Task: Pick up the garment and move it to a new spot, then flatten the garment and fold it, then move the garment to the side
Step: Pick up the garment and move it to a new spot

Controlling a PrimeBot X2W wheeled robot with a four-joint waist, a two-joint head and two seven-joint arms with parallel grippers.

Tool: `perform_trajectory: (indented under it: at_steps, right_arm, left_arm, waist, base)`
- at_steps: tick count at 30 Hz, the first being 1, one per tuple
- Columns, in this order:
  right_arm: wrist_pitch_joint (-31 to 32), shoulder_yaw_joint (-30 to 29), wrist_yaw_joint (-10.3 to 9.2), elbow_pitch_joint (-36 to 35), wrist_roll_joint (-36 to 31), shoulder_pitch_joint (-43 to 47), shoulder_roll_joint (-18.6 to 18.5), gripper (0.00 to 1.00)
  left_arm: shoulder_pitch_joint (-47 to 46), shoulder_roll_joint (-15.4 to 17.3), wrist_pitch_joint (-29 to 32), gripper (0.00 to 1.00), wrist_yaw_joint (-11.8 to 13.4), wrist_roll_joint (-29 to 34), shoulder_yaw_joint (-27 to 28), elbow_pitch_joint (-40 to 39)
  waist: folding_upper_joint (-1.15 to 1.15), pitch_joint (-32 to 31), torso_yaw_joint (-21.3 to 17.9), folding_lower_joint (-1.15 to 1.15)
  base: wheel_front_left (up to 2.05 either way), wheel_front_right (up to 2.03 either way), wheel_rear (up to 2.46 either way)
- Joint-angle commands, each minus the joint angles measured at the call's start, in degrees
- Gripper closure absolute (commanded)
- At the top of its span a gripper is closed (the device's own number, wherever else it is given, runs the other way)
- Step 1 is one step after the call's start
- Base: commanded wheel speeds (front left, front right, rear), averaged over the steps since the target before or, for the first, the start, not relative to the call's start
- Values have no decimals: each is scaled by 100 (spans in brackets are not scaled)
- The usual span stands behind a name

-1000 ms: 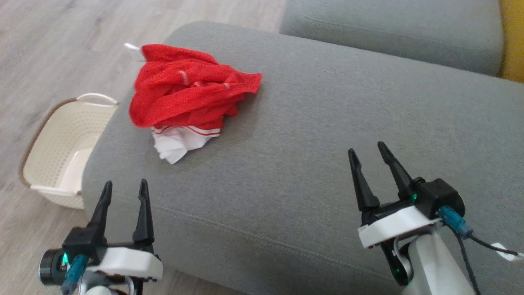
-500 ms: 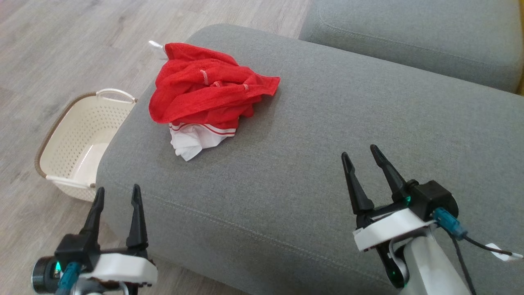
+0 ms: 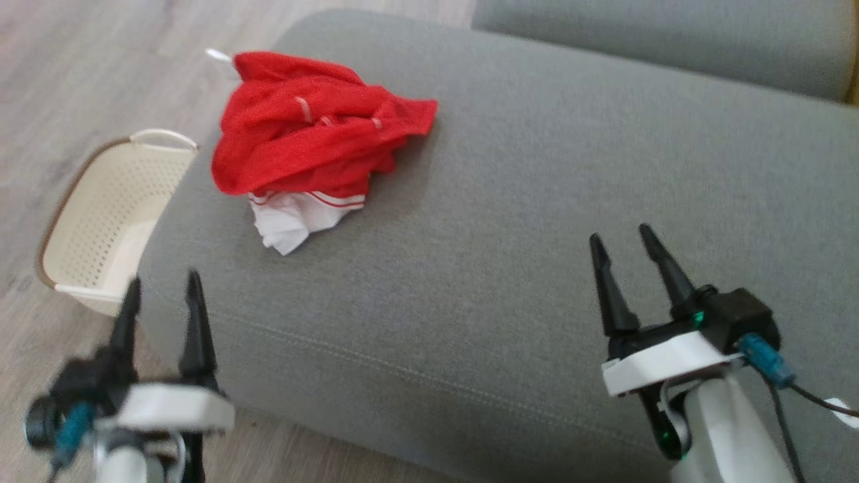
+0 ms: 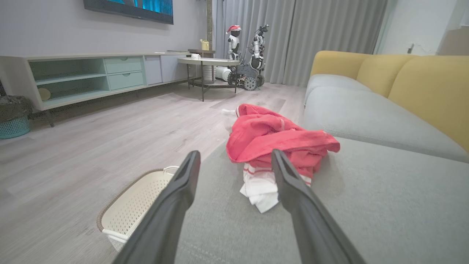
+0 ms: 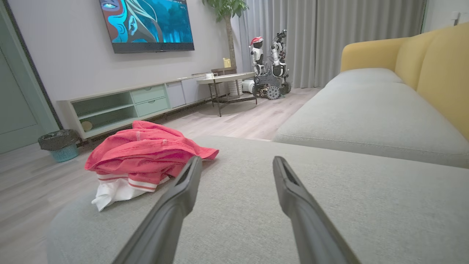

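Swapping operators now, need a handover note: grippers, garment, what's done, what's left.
Left gripper: open, empty, by the near left corner of the sofa cushion.
Right gripper: open, empty, over the cushion's near right part.
Garment: red and white, crumpled in a heap at the cushion's far left edge, clear of both grippers.
Basket: on the floor left of the cushion.
Done: nothing.
Left: pick up, relocate, flatten, fold, move aside.

Home living room: sofa (image 5: 366, 110), wall TV (image 5: 146, 24), sideboard (image 5: 124, 104).
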Motion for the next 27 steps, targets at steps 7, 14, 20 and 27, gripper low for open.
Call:
perform_trajectory:
  at_steps: [7,14,20,27]
  right_arm:
    - [100,-321,42,-757,-404,-449,25,0]
    - [317,-499,42,-1343,-617,-571,25,0]
    - [380,-550,42,-1591,-651,-625,25,0]
    - [365,-578,42,-1674,-635,-666,25,0]
  left_arm:
    - [-1561,370,-70,0,-355,-207,347,572]
    - [-3000,1091,202,0,-549,-213,115,1766]
    - [-4043,1607,612,0,-578,-40,-78,2794]
    - [-4743,1876,846,0,-602,64,-360,3564]
  waist:
    - [0,883,-454,0]
    - [0,1457,-812,0]
    - [0,1766,-1071,0]
    - [0,1926,-1249,0]
  base:
    - [0,0,0]
    - [0,0,0]
    - [0,0,0]
    - [0,0,0]
